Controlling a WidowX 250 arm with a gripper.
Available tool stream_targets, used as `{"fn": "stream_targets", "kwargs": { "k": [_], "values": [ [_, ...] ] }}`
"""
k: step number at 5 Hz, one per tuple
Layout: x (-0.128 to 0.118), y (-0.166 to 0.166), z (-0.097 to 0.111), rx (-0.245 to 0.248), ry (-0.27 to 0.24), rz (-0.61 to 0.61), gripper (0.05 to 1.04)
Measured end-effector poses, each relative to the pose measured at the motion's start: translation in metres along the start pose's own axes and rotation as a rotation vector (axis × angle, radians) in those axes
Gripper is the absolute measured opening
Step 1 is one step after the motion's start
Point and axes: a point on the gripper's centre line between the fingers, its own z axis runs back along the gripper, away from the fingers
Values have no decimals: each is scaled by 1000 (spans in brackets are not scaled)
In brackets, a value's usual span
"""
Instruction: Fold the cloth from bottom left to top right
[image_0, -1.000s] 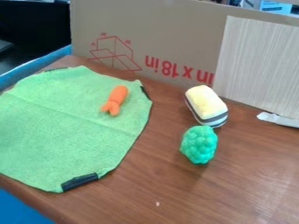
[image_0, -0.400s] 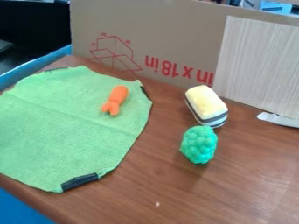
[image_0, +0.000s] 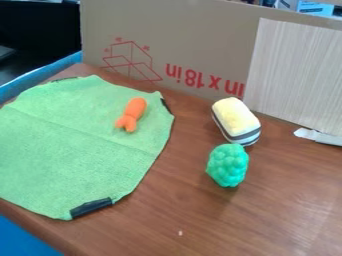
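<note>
The green cloth (image_0: 73, 150) lies spread flat on the left part of the brown table, its left side cut off by the view's edge. Black tape marks its bottom corner, its right corner and its top edge. A faint crease runs across it from upper left to lower right. On the cloth's upper right part rests an orange toy carrot (image_0: 132, 114).
Right of the cloth, a yellow, white-and-grey striped block (image_0: 236, 121) stands behind a green bumpy toy (image_0: 228, 165) on the table (image_0: 267, 215). A cardboard wall (image_0: 194, 45) lines the back, with a pale wood-patterned panel (image_0: 297, 75) at right.
</note>
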Motion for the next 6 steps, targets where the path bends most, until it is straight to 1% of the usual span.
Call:
{"fn": "stream_targets", "kwargs": {
  "k": [1,2,3,4,5,6],
  "values": [
    [0,3,-1,18,-4,3,701],
    [0,3,-3,14,-4,3,400],
    [1,-3,-3,-10,-1,-5,186],
    [11,-22,7,-68,-10,-12,79],
    [28,-45,21,-122,-24,2,60],
    [46,-75,30,-125,-27,29,58]
  ]
}}
